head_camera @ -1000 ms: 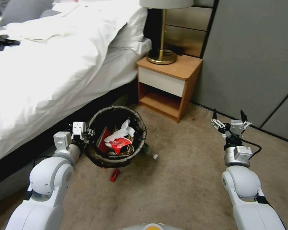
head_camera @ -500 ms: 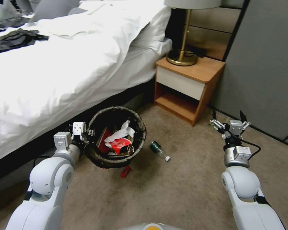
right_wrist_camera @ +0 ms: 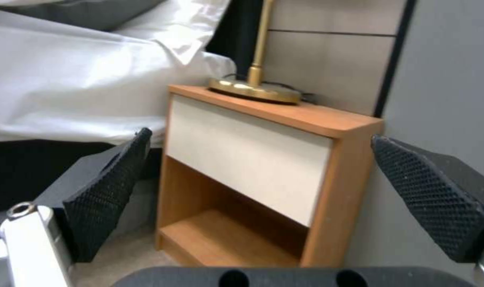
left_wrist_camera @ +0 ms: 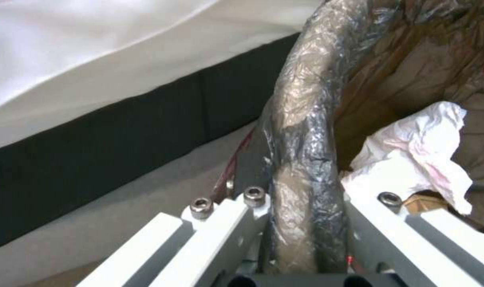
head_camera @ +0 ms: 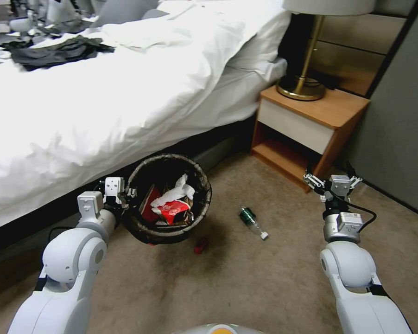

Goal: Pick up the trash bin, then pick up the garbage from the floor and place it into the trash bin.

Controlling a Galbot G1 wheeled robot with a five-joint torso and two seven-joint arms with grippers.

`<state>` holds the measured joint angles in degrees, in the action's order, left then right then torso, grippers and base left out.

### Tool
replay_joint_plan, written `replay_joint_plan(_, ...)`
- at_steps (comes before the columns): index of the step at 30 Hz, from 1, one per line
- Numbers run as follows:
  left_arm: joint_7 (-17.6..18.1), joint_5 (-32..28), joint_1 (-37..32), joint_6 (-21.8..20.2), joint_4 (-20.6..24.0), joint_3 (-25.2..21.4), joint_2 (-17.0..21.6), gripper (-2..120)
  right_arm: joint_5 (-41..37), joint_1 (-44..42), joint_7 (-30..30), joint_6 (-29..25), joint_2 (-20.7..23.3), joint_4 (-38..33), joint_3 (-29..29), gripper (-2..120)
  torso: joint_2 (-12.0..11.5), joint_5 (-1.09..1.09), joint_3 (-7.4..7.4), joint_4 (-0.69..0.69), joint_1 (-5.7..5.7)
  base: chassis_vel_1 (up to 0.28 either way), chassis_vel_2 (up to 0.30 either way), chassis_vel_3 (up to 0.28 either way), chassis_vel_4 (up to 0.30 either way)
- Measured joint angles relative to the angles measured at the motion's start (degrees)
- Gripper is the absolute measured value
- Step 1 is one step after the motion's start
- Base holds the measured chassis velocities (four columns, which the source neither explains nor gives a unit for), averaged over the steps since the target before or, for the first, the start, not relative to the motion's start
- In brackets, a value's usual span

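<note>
**Holding the bin beside the bed, litter on the carpet**

Clamped on the near-left rim of the trash bin [head_camera: 169, 199] with the left gripper [head_camera: 125, 192], fingers [left_wrist_camera: 220, 223] pressed to either side of the bag-wrapped edge [left_wrist_camera: 305, 131], as seen in the left wrist view. Bin tilted a little toward the head camera, its dark liner folded over the rim, just beside the dark base of the bed [head_camera: 102, 93]. Inside: a white tissue [head_camera: 179, 191], a red-and-white wrapper [head_camera: 174, 211] and a red packet [head_camera: 149, 204] against the left wall.

Lying on the floor [head_camera: 246, 278], to the right of the bin and apart from it: a small green bottle [head_camera: 251, 221] on its side, white cap pointing away from the bin. Near the bin's lower right edge, a small red scrap [head_camera: 200, 245] on the carpet.

Raised on the right, well apart from the bottle: the right gripper [head_camera: 333, 178], fingers spread wide and holding nothing, black pads [right_wrist_camera: 106, 187] framing the wooden nightstand [right_wrist_camera: 268, 167] in the right wrist view. On top of the nightstand, the brass base of a lamp [head_camera: 304, 88].
</note>
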<state>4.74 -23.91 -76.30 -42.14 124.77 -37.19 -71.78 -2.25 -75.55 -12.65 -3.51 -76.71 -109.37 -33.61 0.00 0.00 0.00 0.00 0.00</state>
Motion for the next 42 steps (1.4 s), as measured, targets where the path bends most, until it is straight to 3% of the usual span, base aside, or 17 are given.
replay_joint_plan(15, -0.3, 0.1, -0.5, 0.1, 0.2, 0.2, -0.1, 1, 0.0, -0.6, -1.1, 0.6, 0.1, -0.4, 0.7, 100, 0.0, 0.00, 0.00, 0.01, 0.00, 0.049, 0.052, 0.052, 0.054)
replay_joint_plan(23, -0.5, 0.8, -0.8, 0.1, 0.2, 0.2, 0.1, 1, -2.2, -2.0, -3.7, 4.6, 3.4, -4.5, 2.1, 100, 0.0, 0.00, 0.00, -0.01, 0.00, 0.000, 0.000, 0.000, 0.000)
replay_joint_plan(26, -0.6, 1.2, -1.1, 0.1, 0.2, 0.2, 0.0, 1, -9.3, 0.1, -5.7, 14.4, 6.9, -7.8, 3.9, 100, 0.0, 0.01, 0.00, -0.03, -0.01, 0.000, 0.000, 0.000, 0.000)
replay_joint_plan(27, -0.6, 1.2, -1.1, 0.1, 0.2, 0.2, 0.0, 1, -9.3, 0.1, -5.7, 14.4, 6.9, -7.8, 3.9, 100, 0.0, 0.01, 0.00, -0.03, -0.01, 0.000, 0.000, 0.000, 0.000)
replay_joint_plan(29, -0.5, 1.3, -1.1, 0.1, 0.6, 0.2, 0.0, 1, -16.4, 5.8, -8.9, 23.7, 12.4, -7.7, 7.1, 100, 0.0, 0.02, 0.00, -0.01, 0.00, 0.000, 0.000, 0.000, 0.000)
replay_joint_plan(30, -0.5, 1.3, -1.1, 0.1, 0.6, 0.2, 0.0, 1, -16.4, 5.8, -8.9, 23.7, 12.4, -7.7, 7.1, 100, 0.0, 0.02, 0.00, -0.01, 0.00, 0.000, 0.000, 0.000, 0.000)
replay_joint_plan(32, -0.5, 1.3, -1.3, 0.1, 1.3, -0.1, 0.0, 1, -24.8, 13.8, -10.9, 32.8, 18.3, -4.8, 11.5, 100, 0.0, -0.01, 0.00, 0.02, 0.00, 0.000, 0.000, 0.000, 0.000)
replay_joint_plan(33, -0.5, 1.3, -1.3, 0.1, 1.3, -0.1, 0.0, 1, -24.8, 13.8, -10.9, 32.8, 18.3, -4.8, 11.5, 100, 0.0, -0.01, 0.00, 0.02, 0.00, 0.000, 0.000, 0.000, 0.000)
replay_joint_plan(35, -0.2, 1.7, -1.9, 0.1, 2.0, -0.2, -0.1, 1, -32.0, 20.4, -11.2, 41.1, 20.9, -0.7, 15.4, 100, 0.0, 0.02, 0.00, 0.00, 0.00, 0.000, 0.000, 0.000, 0.000)
replay_joint_plan(39, -0.1, 1.9, -2.2, 0.0, 2.2, -0.4, -0.3, 1, -40.1, 27.0, -11.3, 45.7, 21.4, 4.2, 19.4, 100, 0.0, 0.02, 0.00, -0.01, 0.00, 0.000, 0.000, 0.000, 0.000)
replay_joint_plan(42, -0.4, 2.7, -2.3, 0.0, 2.2, -0.5, -0.4, 1, -48.4, 37.6, -10.9, 46.7, 19.1, 16.6, 28.0, 100, 0.0, 0.00, 0.00, 0.03, 0.00, 0.000, 0.000, 0.000, 0.000)
